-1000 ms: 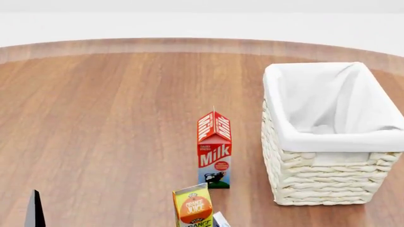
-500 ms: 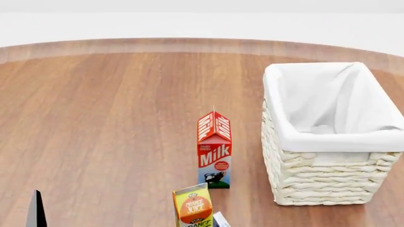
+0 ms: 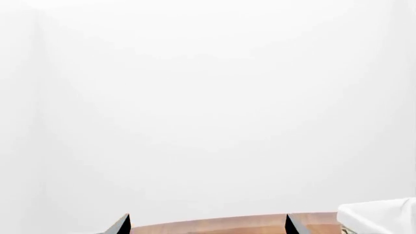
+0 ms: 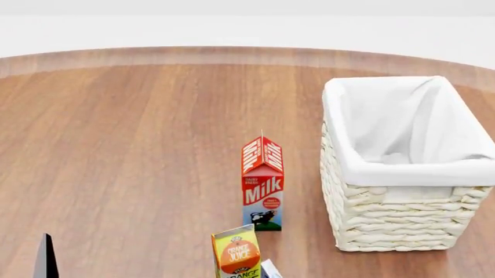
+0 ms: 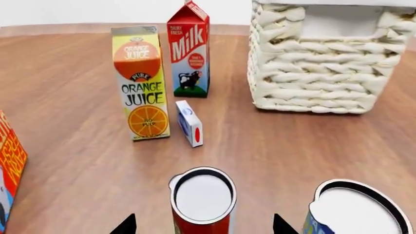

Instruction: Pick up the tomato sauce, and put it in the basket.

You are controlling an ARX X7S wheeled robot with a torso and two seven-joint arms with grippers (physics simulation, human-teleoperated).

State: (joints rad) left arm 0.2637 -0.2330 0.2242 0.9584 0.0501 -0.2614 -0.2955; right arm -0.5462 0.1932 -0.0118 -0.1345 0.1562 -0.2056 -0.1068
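The tomato sauce (image 5: 202, 200), a small can with a red label and a silver top, stands upright on the wooden table. It shows only in the right wrist view. My right gripper (image 5: 202, 226) is open, with one fingertip on each side of the can and apart from it. The basket (image 4: 402, 226), cream wicker with a white cloth lining, stands at the right of the table and holds nothing that shows. It also shows in the right wrist view (image 5: 325, 73), beyond the can. My left gripper (image 3: 206, 226) is open and empty, and one fingertip (image 4: 45, 259) shows at the head view's lower left.
A blue-and-orange can (image 5: 357, 209) stands close beside the tomato sauce. An orange juice carton (image 5: 140, 83), a milk carton (image 5: 190, 51) and a small white box (image 5: 190, 123) stand between the cans and the basket. An orange carton (image 5: 9, 161) is at the edge.
The left fingertip in the head view has shifted very slightly to the right. Nothing else has moved.
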